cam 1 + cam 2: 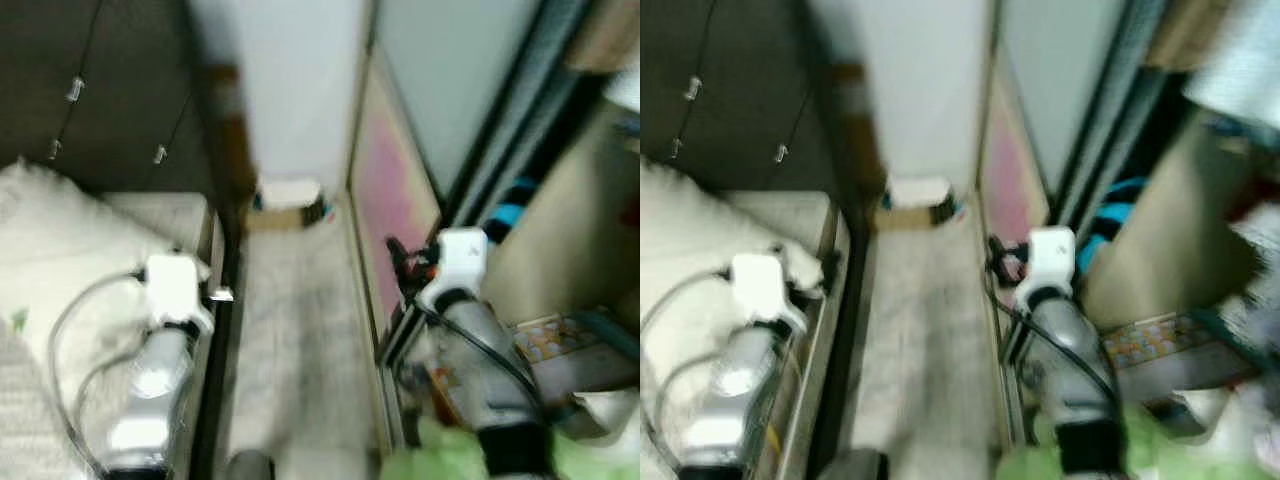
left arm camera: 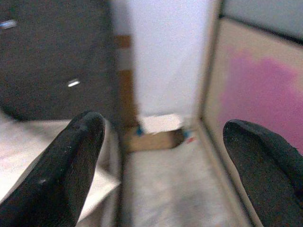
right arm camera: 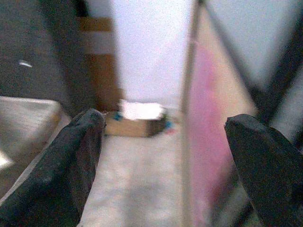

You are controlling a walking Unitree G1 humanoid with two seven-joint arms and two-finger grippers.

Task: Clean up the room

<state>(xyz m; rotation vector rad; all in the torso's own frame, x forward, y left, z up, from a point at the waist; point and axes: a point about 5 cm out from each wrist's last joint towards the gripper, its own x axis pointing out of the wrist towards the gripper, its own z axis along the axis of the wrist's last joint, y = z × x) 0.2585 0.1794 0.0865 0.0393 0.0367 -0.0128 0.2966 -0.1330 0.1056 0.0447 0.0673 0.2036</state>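
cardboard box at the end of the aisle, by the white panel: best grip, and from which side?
Tentatively: the cardboard box sits low on the floor, its back to the white panel, bed on one side. So come from above and the aisle side, fingers across its upper rim. Blur hides the flaps and the white item on top. Both grippers, left and right, are open.

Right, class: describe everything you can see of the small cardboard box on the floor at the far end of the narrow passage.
The cardboard box is low and brown, and looks like plain cardboard. Something white lies on or in its top, and small blue bits show at its ends. It sits flat on the pale floor at the foot of a white panel, between the bed and the pink-patched board. Blur hides any print or flaps. Neither gripper is near it.
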